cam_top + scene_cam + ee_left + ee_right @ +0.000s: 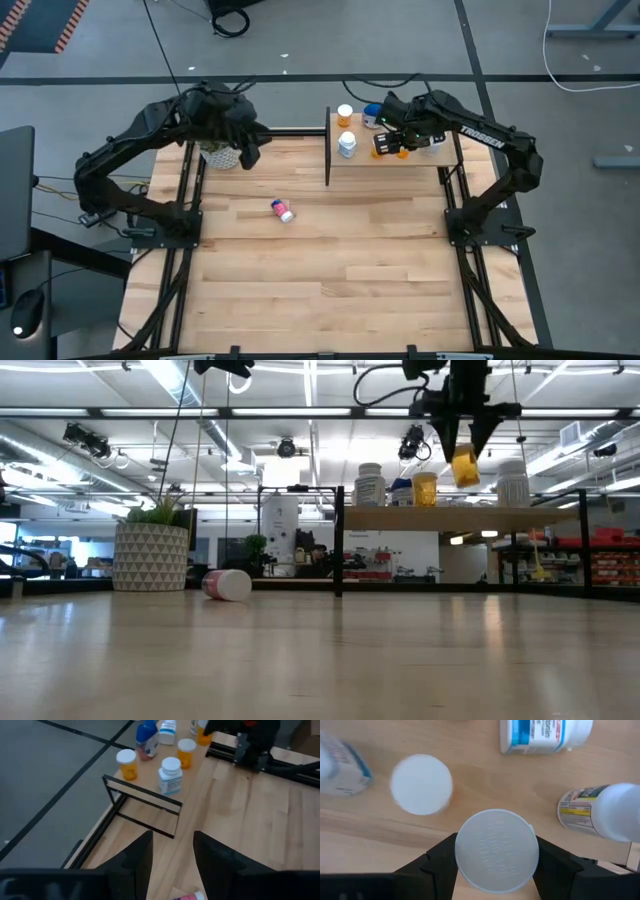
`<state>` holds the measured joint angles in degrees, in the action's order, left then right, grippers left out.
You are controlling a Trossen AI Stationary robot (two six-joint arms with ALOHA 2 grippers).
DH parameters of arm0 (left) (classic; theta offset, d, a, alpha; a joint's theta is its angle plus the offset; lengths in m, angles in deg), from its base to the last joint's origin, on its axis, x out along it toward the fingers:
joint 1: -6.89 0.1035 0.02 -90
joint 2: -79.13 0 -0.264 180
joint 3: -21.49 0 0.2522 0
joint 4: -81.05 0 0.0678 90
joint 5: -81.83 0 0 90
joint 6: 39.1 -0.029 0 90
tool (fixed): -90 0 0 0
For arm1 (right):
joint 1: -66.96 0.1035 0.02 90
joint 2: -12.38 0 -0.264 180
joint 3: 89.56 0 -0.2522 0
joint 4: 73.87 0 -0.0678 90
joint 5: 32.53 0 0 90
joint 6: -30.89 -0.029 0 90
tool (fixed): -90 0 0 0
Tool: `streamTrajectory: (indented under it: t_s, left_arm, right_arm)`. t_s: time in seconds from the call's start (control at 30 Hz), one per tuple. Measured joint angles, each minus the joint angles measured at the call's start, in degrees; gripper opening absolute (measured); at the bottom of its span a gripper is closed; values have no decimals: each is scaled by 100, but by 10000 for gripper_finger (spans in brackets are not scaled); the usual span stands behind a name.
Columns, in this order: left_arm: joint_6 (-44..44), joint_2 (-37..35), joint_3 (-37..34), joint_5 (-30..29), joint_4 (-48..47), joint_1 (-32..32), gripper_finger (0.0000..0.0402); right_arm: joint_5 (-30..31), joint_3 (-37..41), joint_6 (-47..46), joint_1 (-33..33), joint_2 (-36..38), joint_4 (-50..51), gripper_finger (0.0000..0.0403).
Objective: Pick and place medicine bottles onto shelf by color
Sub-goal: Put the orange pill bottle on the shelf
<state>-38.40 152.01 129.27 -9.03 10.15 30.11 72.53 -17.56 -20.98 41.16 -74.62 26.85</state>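
Note:
The light wood shelf stands at the far right of the table. On it are an orange bottle, a white bottle, a second orange one and a blue one. My right gripper hangs over the shelf, shut on another orange bottle. A pink bottle lies on its side on the tabletop. My left gripper is open and empty, raised by the plant at the far left. My right gripper pinches the orange bottle's white cap between its two fingers, one on each side of the cap. The fingers come from above, pointing steeply down. The bottle hangs below them, slightly tilted, clear of the shelf top.
A potted green plant in a patterned white pot stands at the far left. The shelf's black post marks its left end. A large white bottle and a tipped white one sit under my right gripper. The table's near half is bare wood.

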Motion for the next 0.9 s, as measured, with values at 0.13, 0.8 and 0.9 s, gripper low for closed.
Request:
streamTrajectory:
  t_s: [0.13, 0.8, 0.9]
  left_arm:
    - [3, -66, 0, 4, -9, 135, 140]
    - [-51, -72, 0, 10, -57, 171, 128]
    - [-49, -72, 0, 8, -55, 171, 130]
  right_arm:
    - [45, 434, 4, 11, 180, -320, 219]
    - [294, 2151, -882, -187, 1636, -1607, 219]
    - [251, 2151, -744, -336, 1607, -1706, 219]
